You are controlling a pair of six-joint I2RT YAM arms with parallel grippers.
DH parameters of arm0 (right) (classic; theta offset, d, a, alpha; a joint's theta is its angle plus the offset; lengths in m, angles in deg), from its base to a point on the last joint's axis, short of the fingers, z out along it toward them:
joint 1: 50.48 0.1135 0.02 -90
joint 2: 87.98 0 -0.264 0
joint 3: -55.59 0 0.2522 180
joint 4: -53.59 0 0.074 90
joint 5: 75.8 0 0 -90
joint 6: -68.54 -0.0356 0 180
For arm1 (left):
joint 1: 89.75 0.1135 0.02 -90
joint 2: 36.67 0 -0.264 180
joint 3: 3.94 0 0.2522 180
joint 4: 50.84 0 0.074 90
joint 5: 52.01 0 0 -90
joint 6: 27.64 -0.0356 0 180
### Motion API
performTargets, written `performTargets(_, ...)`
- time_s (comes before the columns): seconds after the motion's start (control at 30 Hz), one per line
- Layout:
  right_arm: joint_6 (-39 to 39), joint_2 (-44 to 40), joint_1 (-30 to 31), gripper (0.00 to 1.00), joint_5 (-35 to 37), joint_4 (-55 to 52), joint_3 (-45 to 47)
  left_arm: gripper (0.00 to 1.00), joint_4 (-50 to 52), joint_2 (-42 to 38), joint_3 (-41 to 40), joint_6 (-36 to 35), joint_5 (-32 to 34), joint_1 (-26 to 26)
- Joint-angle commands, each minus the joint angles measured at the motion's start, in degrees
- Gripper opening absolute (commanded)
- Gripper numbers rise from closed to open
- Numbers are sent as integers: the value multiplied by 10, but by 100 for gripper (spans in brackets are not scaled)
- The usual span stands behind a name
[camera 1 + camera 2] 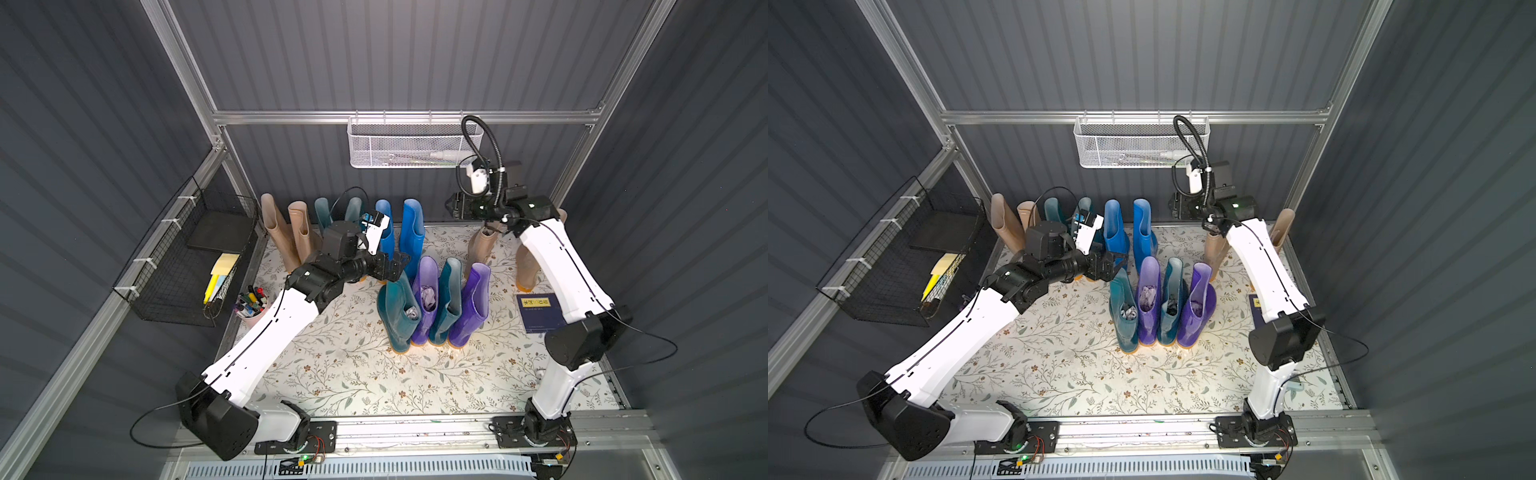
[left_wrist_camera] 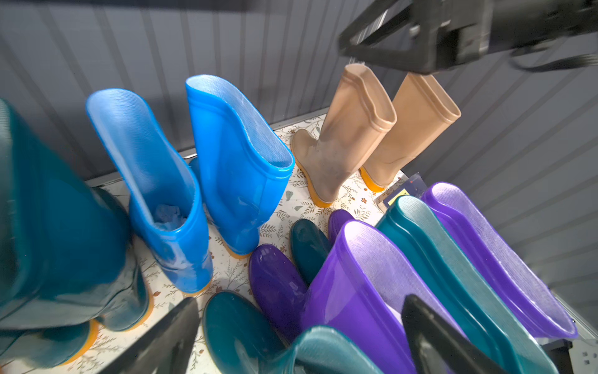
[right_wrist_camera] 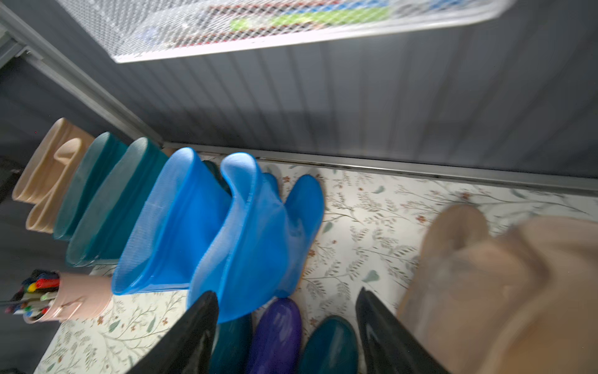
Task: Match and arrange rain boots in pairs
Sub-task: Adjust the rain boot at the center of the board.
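Along the back wall stand two beige rain boots point(image 1: 286, 232), two dark teal ones point(image 1: 336, 210) and two bright blue ones point(image 1: 399, 226). In the middle, teal point(image 1: 399, 311), purple point(image 1: 428, 299), teal point(image 1: 448, 297) and purple point(image 1: 471, 307) boots form a row. Two more beige boots point(image 2: 349, 136) stand at the back right, partly behind my right arm. My left gripper point(image 1: 395, 266) hangs open over the near teal boot point(image 2: 239, 333) and the purple boot point(image 2: 349, 291), holding nothing. My right gripper point(image 1: 455, 205) is open and empty, raised beside a blurred beige boot point(image 3: 501, 291).
A white mesh basket point(image 1: 411, 145) hangs on the back wall just above my right gripper. A black wire basket point(image 1: 195, 257) is fixed to the left wall. A pink cup of markers point(image 1: 251, 305) and a dark blue book point(image 1: 538, 311) sit on the floral mat point(image 1: 353, 374).
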Motion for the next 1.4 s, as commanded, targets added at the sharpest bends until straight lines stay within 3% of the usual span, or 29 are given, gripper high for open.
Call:
performTargets(0.0, 3, -43, -33, 74, 40, 7, 43, 100, -23, 25, 39, -2, -30, -2)
performTargets(0.27, -9, -94, -108, 83, 47, 10, 121, 99, -35, 96, 99, 22, -67, -2)
performTargets(0.47, -16, -82, -112, 85, 51, 19, 139, 99, -65, 133, 121, 43, -130, -14)
performTargets(0.77, -40, -32, -113, 85, 47, 38, 134, 100, -75, 123, 106, 43, -138, -37)
performTargets(1.07, -60, 28, -113, 71, 34, 32, 106, 100, 13, 72, 111, -38, -80, -39)
performTargets(1.2, -61, 34, -113, 63, 34, 33, 106, 99, 16, 52, 98, -42, -57, -39)
performTargets(1.37, -58, 40, -113, 42, 26, 33, 102, 100, 14, 48, 84, -35, -51, -39)
